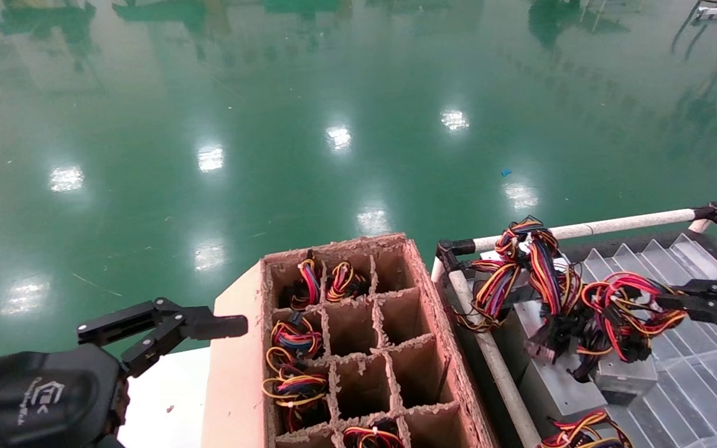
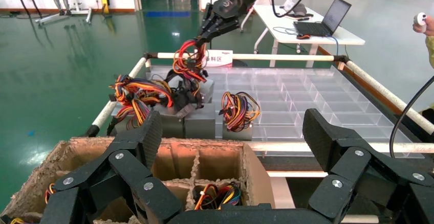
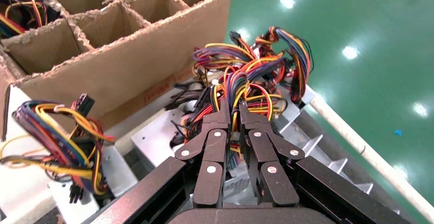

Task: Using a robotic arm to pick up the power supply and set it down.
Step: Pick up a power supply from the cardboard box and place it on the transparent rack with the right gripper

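Glossy green floor (image 1: 309,112) stretches off behind everything, throwing back the ceiling lights. Nearer, a brown cardboard box (image 1: 358,348) split into compartments stands beside a tray (image 1: 676,386) of clear plastic dividers framed by white tubes (image 1: 613,224). Several compartments on the box's left side hold coiled wire bundles; those on the tray side look empty.

Out on the right, the right end effector (image 3: 233,112) reaches over the tray with its black fingers (image 3: 217,132) drawn nearly together, pinching the mostly red wire bundle (image 1: 632,311) of the power supply (image 1: 626,373). That small grey metal box sits in the tray just under the bundle. I cannot tell whether it is resting on the tray or lifted off it. Right beside it, toward the box, lies another grey unit (image 1: 551,373) whose purple, orange and yellow bundle (image 1: 520,267) drapes over the tube frame. A further bundle (image 1: 582,429) shows at the bottom edge of the head view.

Down at the left, the left end effector (image 1: 172,330) hangs off the box's outer side, above a white surface (image 1: 165,392), its fingers (image 2: 138,147) spread wide with nothing between them. From its wrist view a white bench (image 2: 307,29) with a laptop (image 2: 325,19) stands beyond the tray.
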Controlling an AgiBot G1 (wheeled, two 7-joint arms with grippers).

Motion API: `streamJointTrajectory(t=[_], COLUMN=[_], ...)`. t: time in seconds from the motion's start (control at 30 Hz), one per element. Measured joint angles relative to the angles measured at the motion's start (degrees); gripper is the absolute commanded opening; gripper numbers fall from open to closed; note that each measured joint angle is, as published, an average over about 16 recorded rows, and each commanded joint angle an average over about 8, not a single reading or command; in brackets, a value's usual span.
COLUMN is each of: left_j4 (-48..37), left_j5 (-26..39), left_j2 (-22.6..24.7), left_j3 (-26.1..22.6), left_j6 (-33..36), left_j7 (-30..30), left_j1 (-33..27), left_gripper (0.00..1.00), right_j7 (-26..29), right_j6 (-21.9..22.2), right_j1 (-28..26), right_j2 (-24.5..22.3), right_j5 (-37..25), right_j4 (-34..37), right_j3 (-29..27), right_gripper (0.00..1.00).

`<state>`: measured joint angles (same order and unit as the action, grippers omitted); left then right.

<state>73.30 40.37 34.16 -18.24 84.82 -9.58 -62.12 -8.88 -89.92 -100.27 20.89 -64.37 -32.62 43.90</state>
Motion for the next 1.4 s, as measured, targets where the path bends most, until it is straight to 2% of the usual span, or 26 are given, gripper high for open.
streamJointTrajectory(t=[0.27,0.7,0.9,1.4], left_j4=[0.0,0.0,0.0,0.0], left_j5=[0.0,0.0,0.0,-0.1], left_j2=[0.0,0.0,0.0,0.0], left_j3=[0.0,0.0,-0.1,-0.1], left_j6=[0.0,0.0,0.0,0.0], left_j7=[0.0,0.0,0.0,0.0], left_j1=[0.0,0.0,0.0,0.0], left_gripper=[1.00,1.00,1.00,1.00], right_j7=[-1.9,-7.1,-8.3,-8.7], right_j6=[-0.2,-0.5,-0.5,-0.4], right_j1=[2.5,14.9,18.7,25.4], right_j2=[1.6,5.1,7.0,9.7], right_j5=[3.7,20.7,25.6,31.0], right_j4=[6.6,20.4,22.2,23.4], right_j3=[0.1,-5.9,-8.0,-9.9], right_gripper=[0.00,0.00,0.00,0.00])
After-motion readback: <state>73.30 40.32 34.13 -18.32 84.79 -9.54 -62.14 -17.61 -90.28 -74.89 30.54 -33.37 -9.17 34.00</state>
